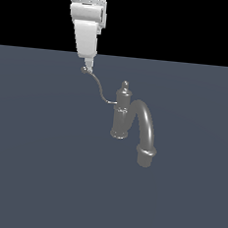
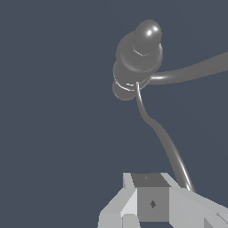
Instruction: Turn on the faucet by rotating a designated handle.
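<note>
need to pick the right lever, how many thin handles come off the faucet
1. The handle leaves the faucet column toward the exterior view's left, ball tip at the tool. None seems hidden.

The arm (image 1: 88,15) was plain white, boxy and tapering downward, with a grey band across its upper block. The claw (image 1: 88,64) showed pale grey faceted fingers (image 2: 153,202), one bearing a small dark diamond mark.

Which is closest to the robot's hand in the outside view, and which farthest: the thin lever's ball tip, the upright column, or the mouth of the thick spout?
1. Ball tip: right at the hand.
2. Column: lower, toward the exterior view's right.
3. Spout mouth: lowest, farthest right.
</note>
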`<state>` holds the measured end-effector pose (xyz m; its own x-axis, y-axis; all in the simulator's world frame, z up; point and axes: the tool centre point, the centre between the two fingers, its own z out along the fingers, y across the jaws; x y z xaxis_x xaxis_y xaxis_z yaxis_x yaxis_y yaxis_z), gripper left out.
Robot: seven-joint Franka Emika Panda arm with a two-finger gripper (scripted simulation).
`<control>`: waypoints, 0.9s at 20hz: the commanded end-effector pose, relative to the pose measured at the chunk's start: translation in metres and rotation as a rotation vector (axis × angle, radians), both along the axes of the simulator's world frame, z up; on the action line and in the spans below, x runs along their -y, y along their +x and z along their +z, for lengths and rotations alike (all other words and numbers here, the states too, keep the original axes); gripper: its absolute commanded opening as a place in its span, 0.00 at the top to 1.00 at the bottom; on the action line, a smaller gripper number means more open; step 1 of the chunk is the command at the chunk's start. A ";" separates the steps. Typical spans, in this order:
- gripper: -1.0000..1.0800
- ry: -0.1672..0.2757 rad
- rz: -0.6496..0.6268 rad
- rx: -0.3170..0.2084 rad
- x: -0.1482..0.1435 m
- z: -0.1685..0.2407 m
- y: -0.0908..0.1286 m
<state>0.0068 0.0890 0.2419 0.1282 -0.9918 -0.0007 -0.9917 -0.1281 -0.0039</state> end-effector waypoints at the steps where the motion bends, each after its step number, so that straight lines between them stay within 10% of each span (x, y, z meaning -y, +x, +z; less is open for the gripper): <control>1: 1.00 -0.002 0.000 -0.004 0.002 0.000 -0.009; 18: 1.00 -0.001 -0.001 -0.004 0.009 0.000 -0.057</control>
